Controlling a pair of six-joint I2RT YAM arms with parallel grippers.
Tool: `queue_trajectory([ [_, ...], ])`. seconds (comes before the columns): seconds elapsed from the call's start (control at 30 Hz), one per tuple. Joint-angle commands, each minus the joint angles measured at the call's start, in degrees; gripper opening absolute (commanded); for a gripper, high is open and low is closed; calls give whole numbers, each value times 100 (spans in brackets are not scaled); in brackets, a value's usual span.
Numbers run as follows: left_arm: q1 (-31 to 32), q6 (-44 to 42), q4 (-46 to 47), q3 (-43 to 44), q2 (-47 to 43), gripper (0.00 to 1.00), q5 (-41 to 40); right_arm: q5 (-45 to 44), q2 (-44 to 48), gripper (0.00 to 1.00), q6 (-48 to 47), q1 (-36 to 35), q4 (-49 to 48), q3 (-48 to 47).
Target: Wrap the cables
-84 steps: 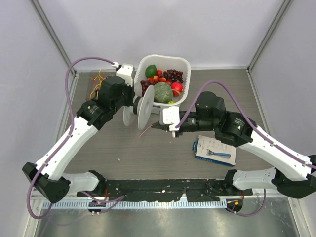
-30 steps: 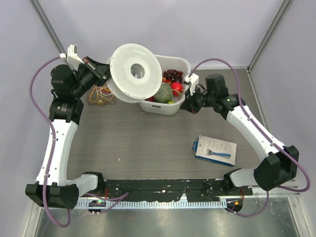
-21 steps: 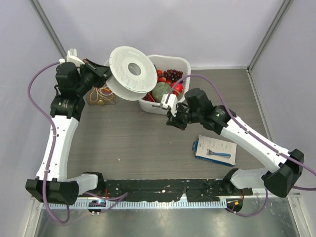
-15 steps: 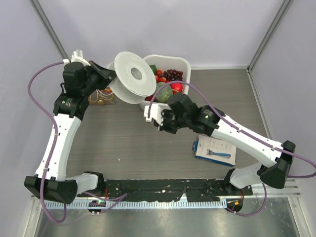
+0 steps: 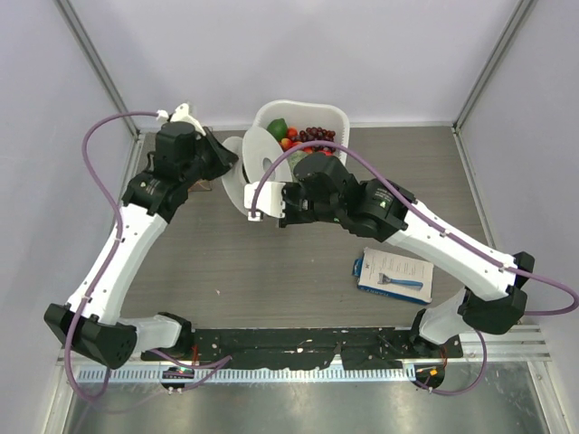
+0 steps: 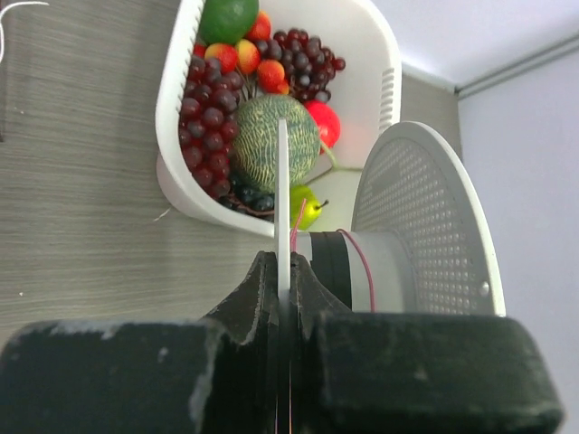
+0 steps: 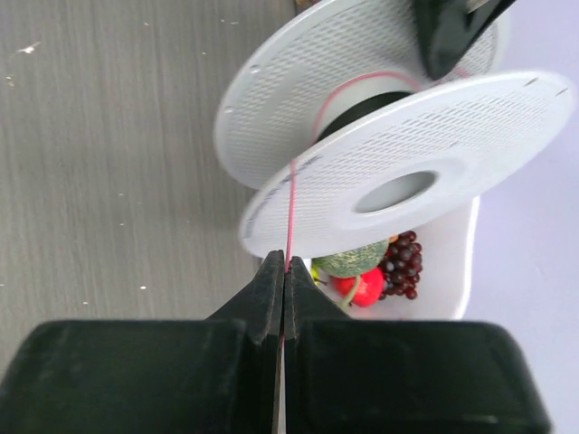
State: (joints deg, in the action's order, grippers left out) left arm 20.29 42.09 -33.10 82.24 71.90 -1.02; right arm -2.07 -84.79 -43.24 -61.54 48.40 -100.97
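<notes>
Right hand [image 7: 283, 264] is pinched shut on a thin red cable [image 7: 290, 203], which runs taut up to the core of a white perforated spool [image 7: 398, 136]. Left hand [image 6: 282, 271] clamps one flange of that spool edge-on, holding it above the worktop [image 5: 271, 271], just beside the fruit basket [image 5: 339, 116] at the far edge.

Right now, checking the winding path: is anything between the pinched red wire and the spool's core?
Nothing visible: the red cable runs from the right end effector past the flange rim onto the spool core.
</notes>
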Motion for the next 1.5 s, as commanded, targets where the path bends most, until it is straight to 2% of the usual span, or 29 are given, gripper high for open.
queue_trajectory([
  [0.0,448,-630,374,-76,-97,0,-399,-470,7,1,-465,-16,-234,-239],
  [0.27,1099,-1729,577,-419,-378,0,-435,-664,33,1,-431,1,-911,-265],
  [0.47,1284,-2467,1033,-1007,-720,0,75,-576,-11,1,-44,238,-1105,-432],
  [0.57,1442,-2941,1183,-1227,-888,0,479,-497,7,1,-9,318,-1052,-406],
  [0.87,1618,-4190,1604,-1877,-1415,0,479,-400,217,1,-87,362,-781,-231],
  [1.03,1636,-5104,1991,-2177,-1626,0,436,83,358,1,-228,379,-210,-142],
  [1.13,1636,-4825,1782,-1949,-1469,0,497,425,384,1,182,379,-50,-186],
  [1.23,1679,-4508,1684,-1869,-1407,0,585,637,472,1,833,379,-418,-143],
  [1.37,1811,-4472,1798,-1983,-1389,0,234,848,437,1,2097,379,-717,-222],
  [1.47,1811,-4367,1930,-2088,-1442,0,-47,621,630,1,2855,423,-1235,137],
])
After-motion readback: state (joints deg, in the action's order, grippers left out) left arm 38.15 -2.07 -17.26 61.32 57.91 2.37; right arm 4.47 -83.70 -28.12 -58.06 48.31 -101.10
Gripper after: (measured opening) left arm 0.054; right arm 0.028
